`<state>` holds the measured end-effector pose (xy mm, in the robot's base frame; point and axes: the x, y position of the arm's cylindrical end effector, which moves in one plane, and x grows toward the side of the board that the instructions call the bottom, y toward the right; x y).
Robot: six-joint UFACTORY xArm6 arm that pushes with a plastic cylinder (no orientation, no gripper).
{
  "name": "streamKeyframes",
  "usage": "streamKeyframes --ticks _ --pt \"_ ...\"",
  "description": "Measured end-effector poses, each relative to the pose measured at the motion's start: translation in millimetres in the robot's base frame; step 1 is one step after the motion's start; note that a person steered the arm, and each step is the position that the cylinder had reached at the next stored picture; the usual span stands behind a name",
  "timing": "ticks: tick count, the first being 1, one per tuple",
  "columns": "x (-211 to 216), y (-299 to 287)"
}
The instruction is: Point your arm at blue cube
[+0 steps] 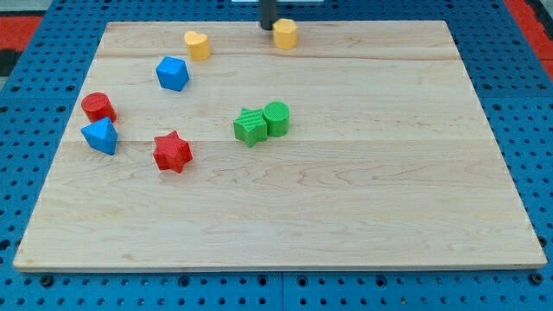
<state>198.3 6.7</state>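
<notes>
We find a pale wooden board, our working surface [363, 199], lying on a blue perforated base [527, 104] that frames it on all sides.

Our dark straight rod enters at the top centre of the frame. My tip [268, 27] sits at the upper edge of the surface, just to the left of a yellow hexagonal block [286, 33]; the two appear to be touching or nearly so, and we cannot tell which. Our arm carries no claw, so there is nothing to report as released or clenched.

The task's thing, the blue cube [172, 73], lies in the upper left of the frame, well apart from my tip, lower and to the left of it. A yellow heart-shaped block [197, 44] stands between them, just above and right of the blue cube without touching it.

At the far left a red cylinder [98, 107] sits directly above a blue triangular block [100, 136]; the two are close, possibly in contact. A red star-shaped block [172, 152] lies to the right of the blue triangular block, apart from it.

Near the centre of the frame a green star-shaped block [250, 126] and a green cylinder [276, 117] stand side by side, touching, the cylinder on the right and slightly higher in the frame.
</notes>
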Motion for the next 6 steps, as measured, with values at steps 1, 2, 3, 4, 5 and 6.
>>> streamKeyframes --ticks 1,2,3,4,5,6 --pt "3.8 -68.4" --pt "3.5 -138.7" --pt "22.6 -176.1" --pt "59.0 -182.7" --pt "75.3 -175.3" --pt "68.4 -164.4"
